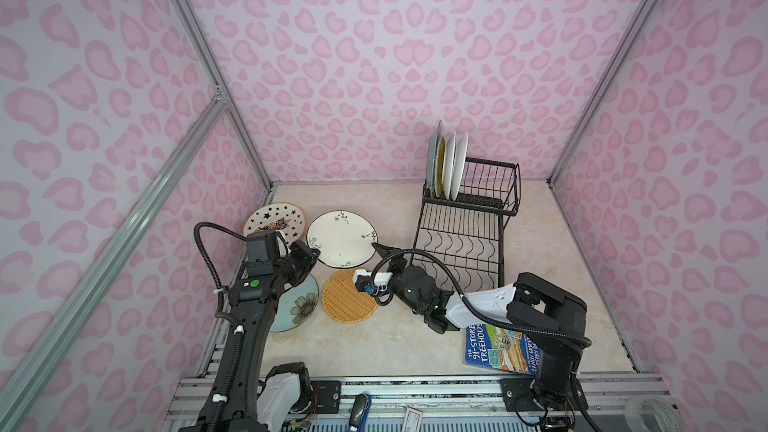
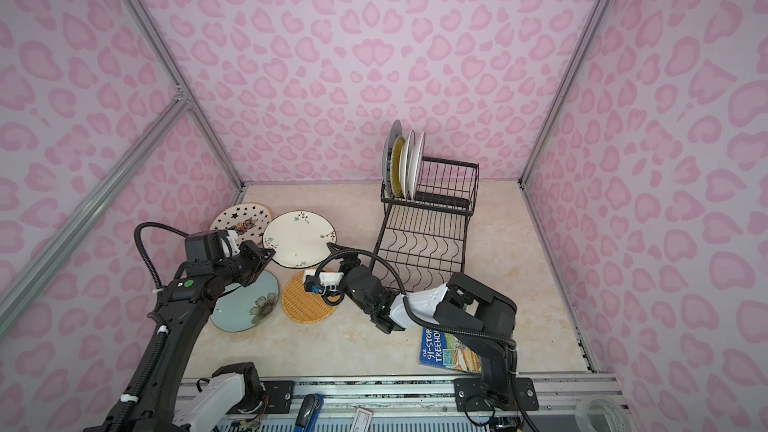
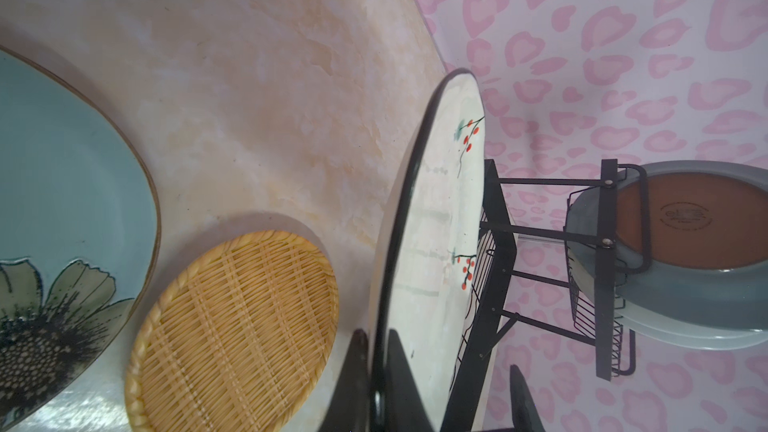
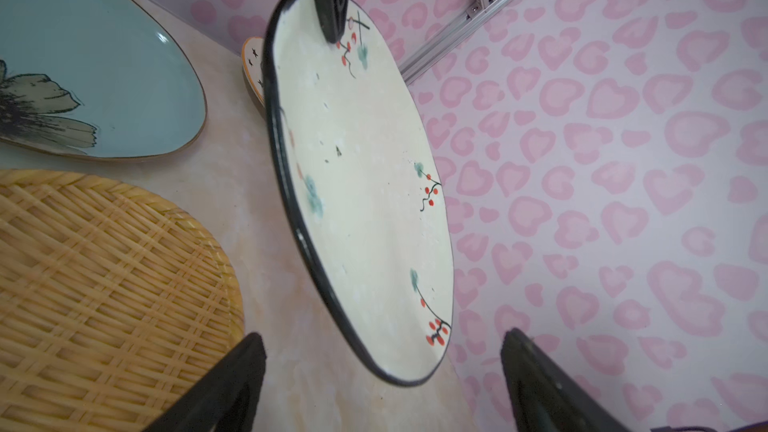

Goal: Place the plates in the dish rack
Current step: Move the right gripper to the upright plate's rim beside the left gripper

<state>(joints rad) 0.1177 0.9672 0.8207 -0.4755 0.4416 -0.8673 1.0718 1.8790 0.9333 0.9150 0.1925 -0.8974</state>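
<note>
Plates: half done by my count, i.e. four loaded plates (image 1: 451,168) stand on edge, packed at the left end of the raised basket of the dish rack (image 1: 478,203); the wide lower tray w/ wavy wires holds nothing. Four to go. Sprig plate (image 1: 341,238) is the one in hand: left fingers (image 3: 401,380) are pinched on its rim and it hangs tilted, seemingly clear of the worktop (image 1: 374,351), between the star plate (image 1: 272,220) and the rack. Right fingers (image 4: 536,388) are spread wide on either side of the opposite rim, not touching it, so this looks like a hand-over about to happen, no grip on that side yet. Lying flat on the worktop: star plate at the back left, partly under the left wrist; flower plate (image 1: 297,305) partly under the left arm; orange woven plate (image 1: 345,305) just beside it, w/ the right wrist over its edge. Obstacles: right arm lies across the front of the lower tray, so it prob. has to swing round before anything goes in; free basket slots are to the right of the standing four. Book (image 1: 496,349) sits near the right arm's base, off the route.
</note>
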